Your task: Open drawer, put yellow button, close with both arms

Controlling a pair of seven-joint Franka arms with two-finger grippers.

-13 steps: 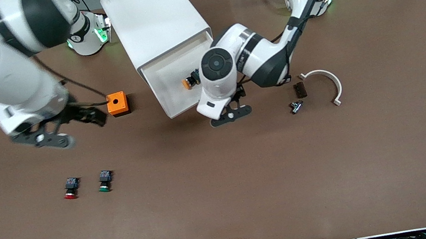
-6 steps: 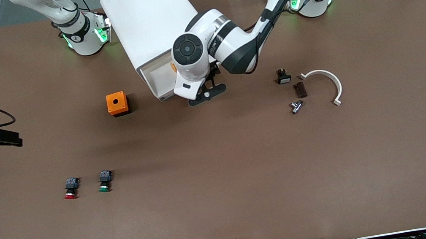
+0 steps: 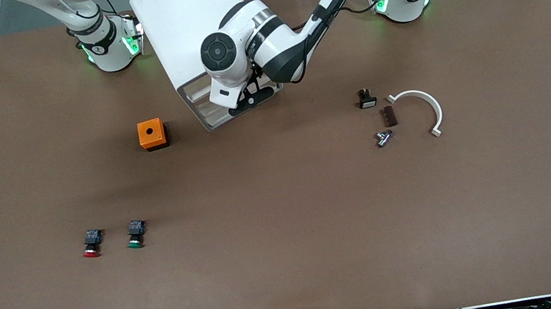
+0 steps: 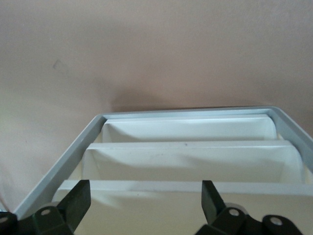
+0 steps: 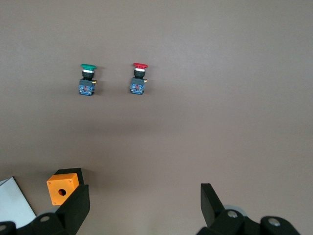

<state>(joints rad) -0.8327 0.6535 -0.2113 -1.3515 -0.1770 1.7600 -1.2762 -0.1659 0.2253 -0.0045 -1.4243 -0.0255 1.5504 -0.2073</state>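
At the cabinet (image 3: 189, 30), drawer (image 4: 190, 188) now closed, left hand (image 3: 250, 95) against it

**Camera Arrangement**

We view the whole table (image 3: 292, 262) from a high front camera that faces both arm bases and looks steeply down.

The left wrist camera sits close above the cabinet (image 3: 195, 29) at its drawer fronts (image 4: 188, 161), looking down past its own jaws, whose tips frame the lower edge. The front view shares this cabinet face.

The right wrist camera hangs high over the table at the right arm's end, looking down. It shares with the front view the orange box (image 5: 62, 186), the green-capped button (image 5: 87, 78) and the red-capped button (image 5: 138, 77).
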